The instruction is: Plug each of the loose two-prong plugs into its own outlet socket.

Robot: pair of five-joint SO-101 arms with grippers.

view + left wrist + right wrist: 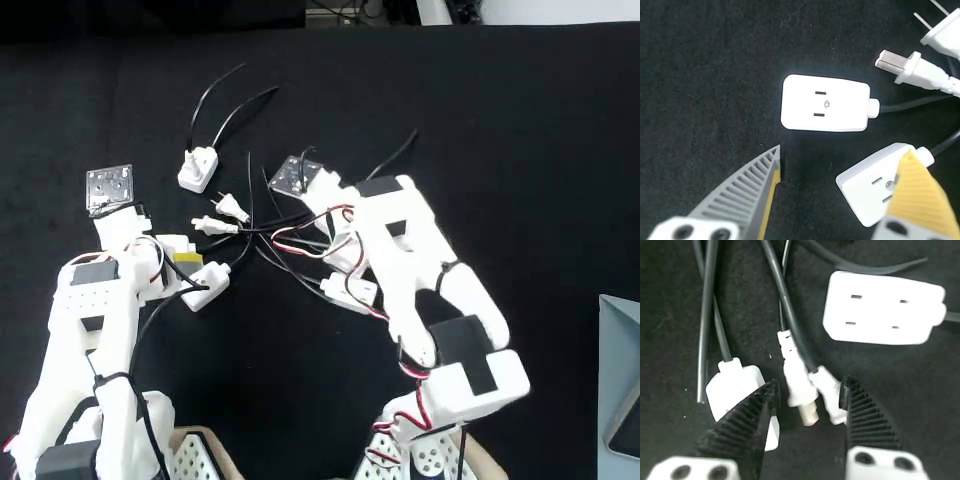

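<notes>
Black table (520, 120) | white plugs (216, 226) mid-table, well apart from edges

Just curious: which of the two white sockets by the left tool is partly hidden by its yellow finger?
The tilted socket: the yellow finger overlaps one end. The other socket lies fully uncovered, clear of both fingers.

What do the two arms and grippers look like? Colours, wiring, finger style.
Both arms are white plastic shells with black servo blocks. The left arm carries a black cable; the right arm has red, white and black wires. Left gripper: grey and yellow ribbed fingers. Right gripper: black ribbed fingers.
</notes>
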